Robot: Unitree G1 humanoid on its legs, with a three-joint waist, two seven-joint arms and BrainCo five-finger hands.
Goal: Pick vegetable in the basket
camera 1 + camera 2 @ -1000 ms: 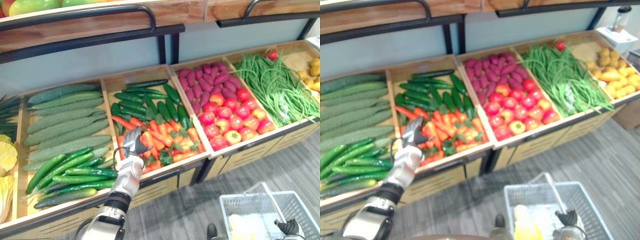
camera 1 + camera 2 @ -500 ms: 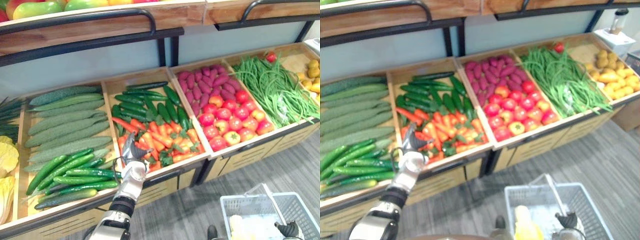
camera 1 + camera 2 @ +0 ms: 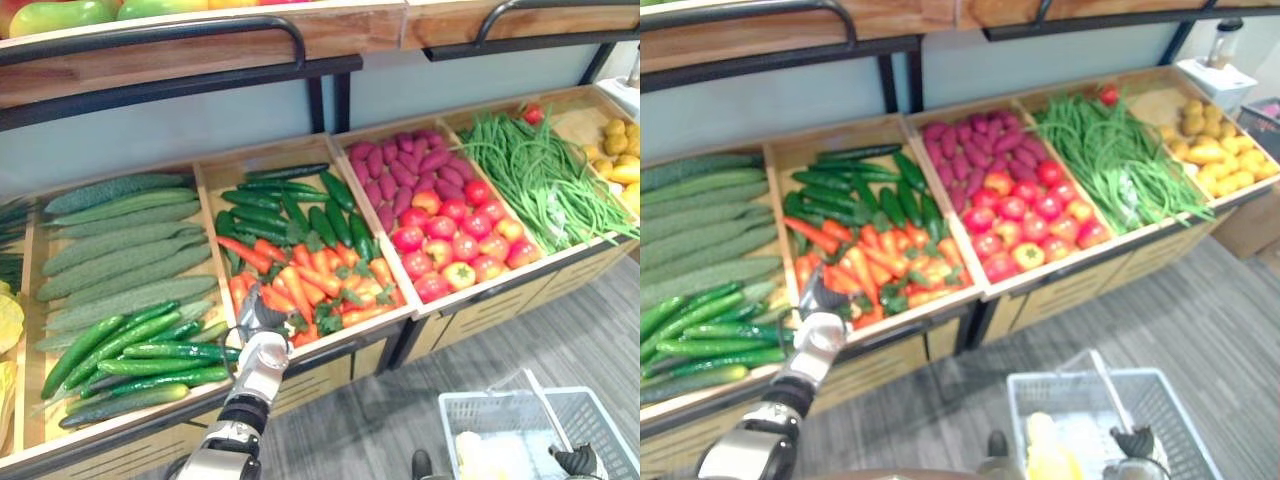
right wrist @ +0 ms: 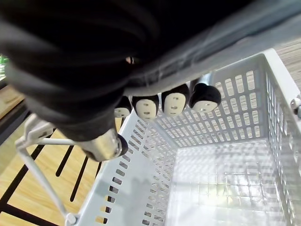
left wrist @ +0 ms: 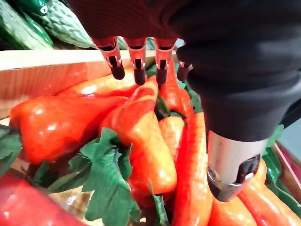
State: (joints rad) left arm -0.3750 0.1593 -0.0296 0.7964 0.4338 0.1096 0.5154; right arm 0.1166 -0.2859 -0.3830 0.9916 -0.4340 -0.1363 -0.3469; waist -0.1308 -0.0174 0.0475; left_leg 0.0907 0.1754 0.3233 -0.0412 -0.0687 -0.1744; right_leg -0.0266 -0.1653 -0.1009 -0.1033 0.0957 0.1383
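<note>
Orange carrots [image 3: 310,285] with green tops fill the front half of the second wooden bin. My left hand [image 3: 262,352] reaches over the bin's front edge, its straight fingers [image 5: 136,66] spread just above a fat carrot [image 5: 141,136] and its thumb [image 5: 230,165] standing apart, so the hand is open and grips nothing. At the lower right hangs a white plastic basket [image 3: 600,410] with a pale yellow vegetable [image 3: 470,447] inside. My right hand [image 3: 578,460] is shut on the basket's handle [image 4: 263,23], fingers [image 4: 155,106] curled under it.
Long cucumbers [image 3: 120,250] lie in the bin left of the carrots, and dark green ones [image 3: 290,205] behind them. Purple sweet potatoes [image 3: 400,165], tomatoes [image 3: 450,245], green beans [image 3: 545,175] and yellow potatoes [image 3: 1210,150] fill the bins to the right. A black-railed shelf [image 3: 160,40] overhangs.
My left hand has come down and back a little, toward the front carrots. The whole view has shifted slightly. The right hand and basket stay as they were.
</note>
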